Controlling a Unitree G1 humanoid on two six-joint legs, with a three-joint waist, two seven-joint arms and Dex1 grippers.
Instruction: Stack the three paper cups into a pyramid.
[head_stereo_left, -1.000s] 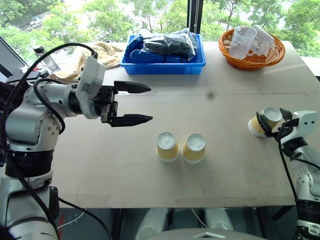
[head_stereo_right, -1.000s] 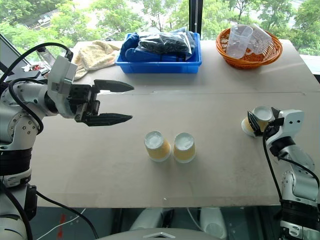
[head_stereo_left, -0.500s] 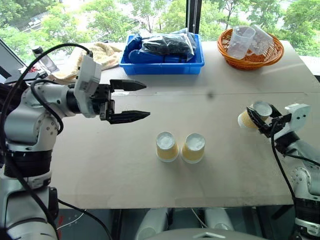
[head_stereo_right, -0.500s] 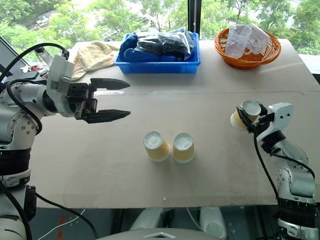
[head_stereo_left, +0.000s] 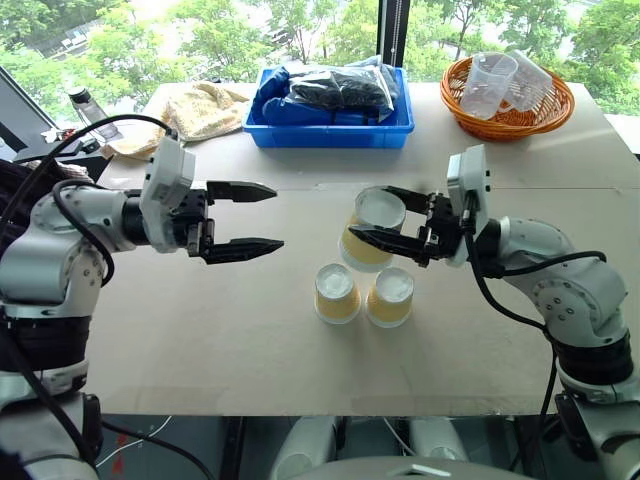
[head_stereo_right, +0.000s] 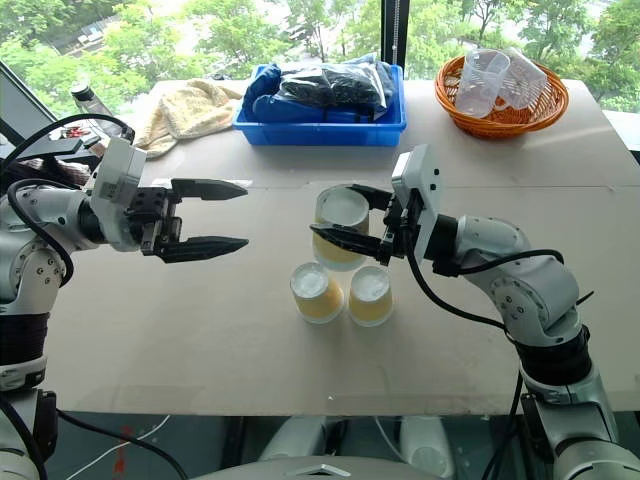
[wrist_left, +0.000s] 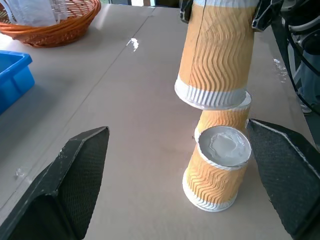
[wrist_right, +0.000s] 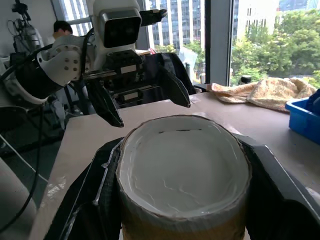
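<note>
Right pincer (head_stereo_left: 385, 212) pinches the third tan ribbed paper cup (head_stereo_left: 370, 228), inverted, at eleven o'clock above the two inverted base cups (head_stereo_left: 363, 293) on the desk (head_stereo_left: 250, 340). Left pincer (head_stereo_left: 255, 216) is spread, idle. Next: centre it over their seam, then lower.

No legible text, label, brand, number or sign appears on any item. The ribbed paper cups (head_stereo_left: 337, 293), the blue bin (head_stereo_left: 330, 130), the wicker basket (head_stereo_left: 510, 115) and the tabletop (head_stereo_left: 300, 350) carry no readable marking.
</note>
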